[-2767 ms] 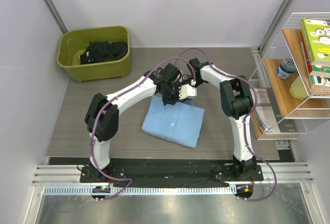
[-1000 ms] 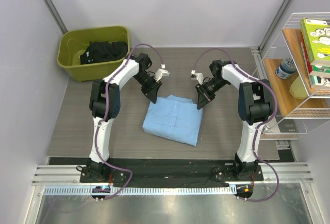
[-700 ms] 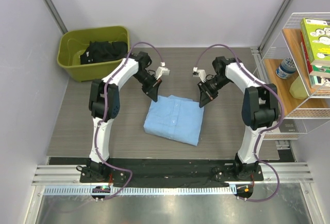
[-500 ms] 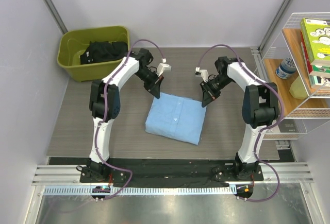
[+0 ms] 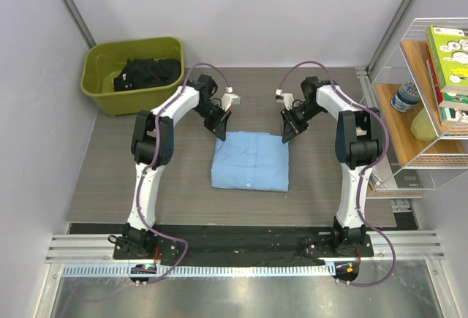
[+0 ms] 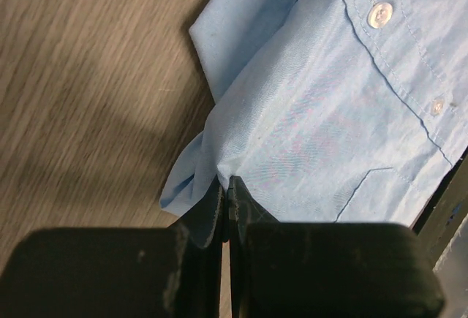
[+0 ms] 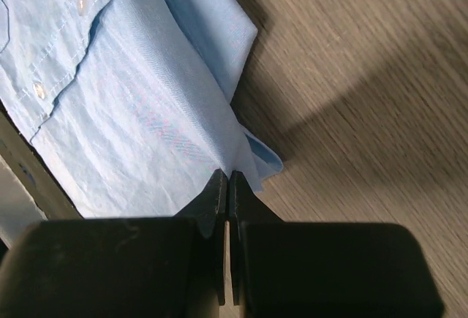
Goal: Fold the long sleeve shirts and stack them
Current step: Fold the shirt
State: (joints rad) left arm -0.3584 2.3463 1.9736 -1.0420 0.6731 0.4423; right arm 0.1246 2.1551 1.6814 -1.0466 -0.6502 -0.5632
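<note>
A light blue long sleeve shirt lies folded into a rectangle in the middle of the table. My left gripper is shut on its far left corner; the wrist view shows the jaws pinching the cloth at the gripper tip. My right gripper is shut on the far right corner, and its wrist view shows the shirt pinched at the gripper tip. Buttons show in both wrist views.
An olive green bin with dark clothes stands at the back left. A wire shelf with boxes and a jar stands at the right. The wood-grain table ends at a black strip near the arm bases.
Both grippers moved apart from the shirt's middle to its far corners, closed on them and pulled away from the arm bases. The shirt slid back and turned square to the table.
</note>
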